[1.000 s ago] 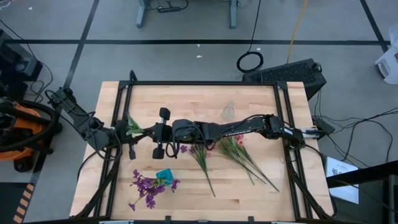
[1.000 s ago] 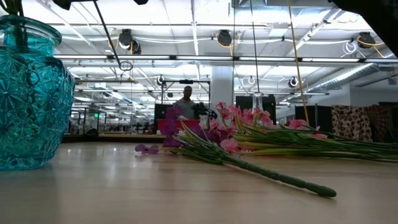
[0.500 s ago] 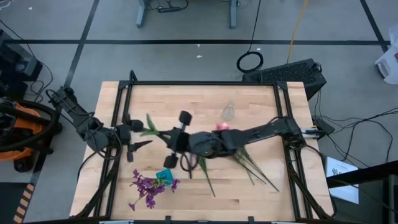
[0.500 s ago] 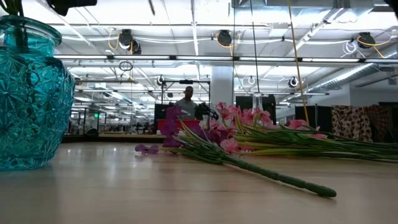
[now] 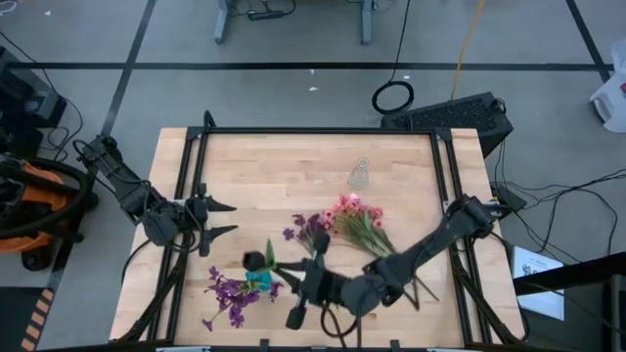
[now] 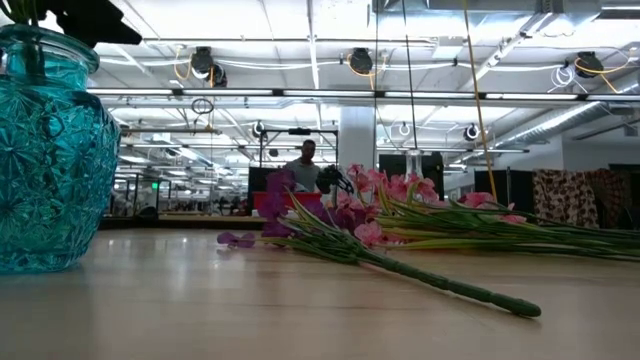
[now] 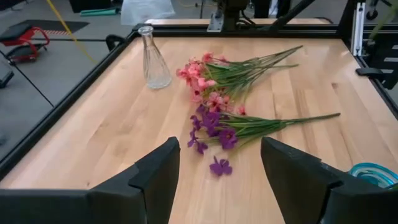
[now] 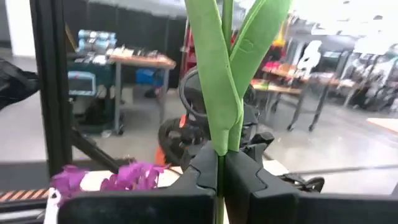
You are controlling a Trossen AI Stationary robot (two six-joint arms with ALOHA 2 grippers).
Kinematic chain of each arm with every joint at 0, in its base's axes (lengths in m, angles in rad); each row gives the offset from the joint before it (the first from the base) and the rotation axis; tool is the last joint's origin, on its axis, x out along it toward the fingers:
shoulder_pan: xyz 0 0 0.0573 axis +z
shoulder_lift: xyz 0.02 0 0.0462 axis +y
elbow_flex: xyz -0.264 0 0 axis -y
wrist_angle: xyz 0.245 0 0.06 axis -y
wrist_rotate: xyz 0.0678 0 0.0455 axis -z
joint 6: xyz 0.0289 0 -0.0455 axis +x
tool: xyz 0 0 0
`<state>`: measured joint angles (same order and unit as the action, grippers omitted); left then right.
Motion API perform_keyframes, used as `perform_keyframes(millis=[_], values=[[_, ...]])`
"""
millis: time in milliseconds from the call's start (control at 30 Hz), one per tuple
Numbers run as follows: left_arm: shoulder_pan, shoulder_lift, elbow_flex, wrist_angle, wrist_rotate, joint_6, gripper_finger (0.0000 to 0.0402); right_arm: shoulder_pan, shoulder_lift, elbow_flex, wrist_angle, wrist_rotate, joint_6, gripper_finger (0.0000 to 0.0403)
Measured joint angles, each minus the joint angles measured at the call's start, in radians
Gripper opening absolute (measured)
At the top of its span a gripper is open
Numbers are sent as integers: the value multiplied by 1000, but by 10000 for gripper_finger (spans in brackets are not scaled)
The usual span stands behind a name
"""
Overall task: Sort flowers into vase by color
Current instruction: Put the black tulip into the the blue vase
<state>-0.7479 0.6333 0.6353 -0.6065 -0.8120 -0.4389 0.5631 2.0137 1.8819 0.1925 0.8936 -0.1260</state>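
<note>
At the worktop's near edge, the right gripper [image 5: 262, 262] is clamped on a thin green flower stem with long leaves [image 8: 219, 93], held about upright above the teal cut-glass vase [image 5: 258, 279] of purple blossoms [image 5: 228, 291]. Light and bendy, it probably handles best taken low on the stalk. Mid-worktop lie the pink [image 5: 354, 212] and purple [image 5: 303, 228] sprays, blossoms toward the far edge, stems toward the near right corner. The left gripper [image 5: 221, 220] waits agape at the left edge.

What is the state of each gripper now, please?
Left gripper: open, holding nothing.
Right gripper: shut on a green flower stem.
</note>
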Motion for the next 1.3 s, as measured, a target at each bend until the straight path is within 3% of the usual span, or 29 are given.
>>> perform_keyframes(millis=[67, 233, 367, 467, 667, 1300], values=[[0, 2, 0, 3, 0, 0, 231, 8, 3, -113, 234, -1, -63, 0], [0, 2, 0, 21, -1, 0, 231, -35, 0, -381, 833, -209, -85, 0], [0, 2, 0, 24, -2, -1, 231, -75, 25, -511, 1095, -282, -35, 0], [0, 2, 0, 23, -3, 0, 231, -96, 67, -530, 1236, -343, 3, 0], [0, 2, -1, 23, -7, 0, 231, -120, 141, -506, 1293, -369, 41, 0], [0, 80, -2, 35, -29, -1, 231, -140, 201, -480, 1292, -373, 110, 0]])
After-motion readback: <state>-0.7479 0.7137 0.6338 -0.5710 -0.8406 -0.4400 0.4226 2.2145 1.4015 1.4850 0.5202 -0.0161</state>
